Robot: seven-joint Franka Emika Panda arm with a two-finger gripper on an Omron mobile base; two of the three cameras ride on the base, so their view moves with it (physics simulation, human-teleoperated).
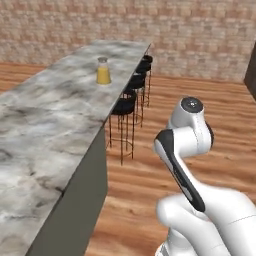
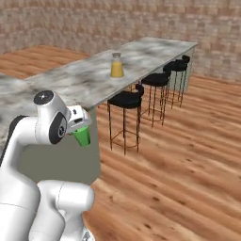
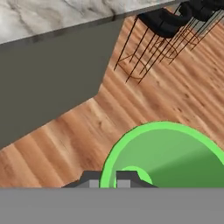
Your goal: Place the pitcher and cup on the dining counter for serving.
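One pitcher [image 1: 103, 71] stands upright on the dining counter [image 1: 50, 120], with perhaps three black stools [image 2: 125, 100] alongside, though the far ones blur together. One green cup [image 2: 83, 136], its inside bare, hangs off the counter's end above the floor, clenched in the gripper [image 3: 107, 178].

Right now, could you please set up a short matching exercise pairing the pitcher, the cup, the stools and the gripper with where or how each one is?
Things:
1. pitcher
2. cup
3. bar stools
4. gripper

States:
A. shut on the rim of a green vessel
B. lined up under the overhang
C. standing upright on the dining counter
D. carried above the wooden floor

Pairs: 1-C, 2-D, 3-B, 4-A
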